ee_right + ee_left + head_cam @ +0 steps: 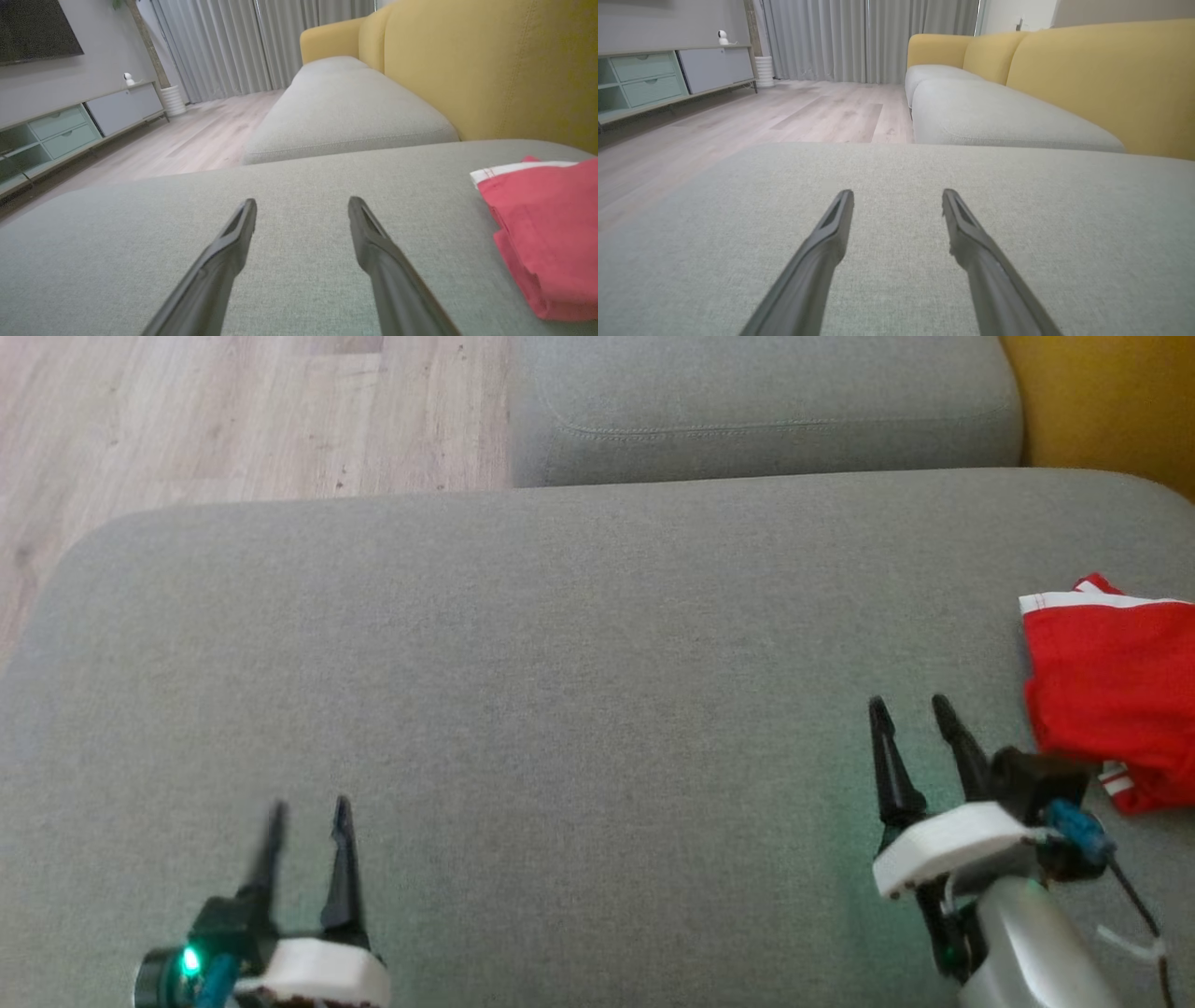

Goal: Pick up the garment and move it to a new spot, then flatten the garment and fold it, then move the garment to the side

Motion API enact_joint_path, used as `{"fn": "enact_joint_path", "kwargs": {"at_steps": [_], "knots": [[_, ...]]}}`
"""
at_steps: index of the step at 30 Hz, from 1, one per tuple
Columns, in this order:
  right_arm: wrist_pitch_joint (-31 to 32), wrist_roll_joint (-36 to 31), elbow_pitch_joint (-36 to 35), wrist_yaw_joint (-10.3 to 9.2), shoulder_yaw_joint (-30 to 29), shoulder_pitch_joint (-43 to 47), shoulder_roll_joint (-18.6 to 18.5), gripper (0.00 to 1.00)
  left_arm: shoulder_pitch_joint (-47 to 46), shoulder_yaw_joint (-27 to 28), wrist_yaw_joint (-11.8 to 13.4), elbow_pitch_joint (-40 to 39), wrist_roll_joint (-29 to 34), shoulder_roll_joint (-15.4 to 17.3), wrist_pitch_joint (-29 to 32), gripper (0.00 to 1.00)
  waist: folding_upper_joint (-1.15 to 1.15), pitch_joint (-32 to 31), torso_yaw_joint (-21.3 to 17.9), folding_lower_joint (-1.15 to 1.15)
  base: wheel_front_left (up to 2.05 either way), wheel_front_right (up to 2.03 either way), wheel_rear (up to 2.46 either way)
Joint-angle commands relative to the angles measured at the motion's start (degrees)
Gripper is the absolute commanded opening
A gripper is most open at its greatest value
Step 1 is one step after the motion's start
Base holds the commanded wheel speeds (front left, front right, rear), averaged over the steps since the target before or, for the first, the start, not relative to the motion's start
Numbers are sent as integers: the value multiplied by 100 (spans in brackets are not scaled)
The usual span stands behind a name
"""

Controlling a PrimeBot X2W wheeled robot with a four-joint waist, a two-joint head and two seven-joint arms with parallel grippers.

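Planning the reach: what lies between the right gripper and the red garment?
Only bare grey cushion: in the right wrist view, nothing sits between the right gripper and the garment lying to its right.

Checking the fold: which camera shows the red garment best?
Right wrist view: the red garment is close and sharp, folded layers visible. Head view has it from above, cropped at the edge. Left wrist view faces cushion and floor.
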Motion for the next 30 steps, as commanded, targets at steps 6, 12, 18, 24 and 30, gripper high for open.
{"fn": "enact_joint_path", "kwargs": {"at_steps": [6,12,18,24,30], "knots": [[63,138,208,0,-43,156,17,0,57,34,-4,264,-139,-12,75,0,0,0,-3,0,0,0,0],[166,532,100,0,-93,187,17,0,32,76,-27,215,-554,-11,184,0,0,2,-13,0,0,0,0],[252,926,-22,0,-129,228,17,0,28,93,-51,139,-971,-9,265,0,0,4,-23,0,0,0,0],[362,1382,-154,-1,-181,266,16,0,9,128,-79,66,-1451,-6,372,0,0,6,-34,0,0,0,0],[461,1772,-262,-1,-230,295,16,0,-13,165,-102,10,-1860,-4,471,0,0,8,-44,0,0,0,0]]}}
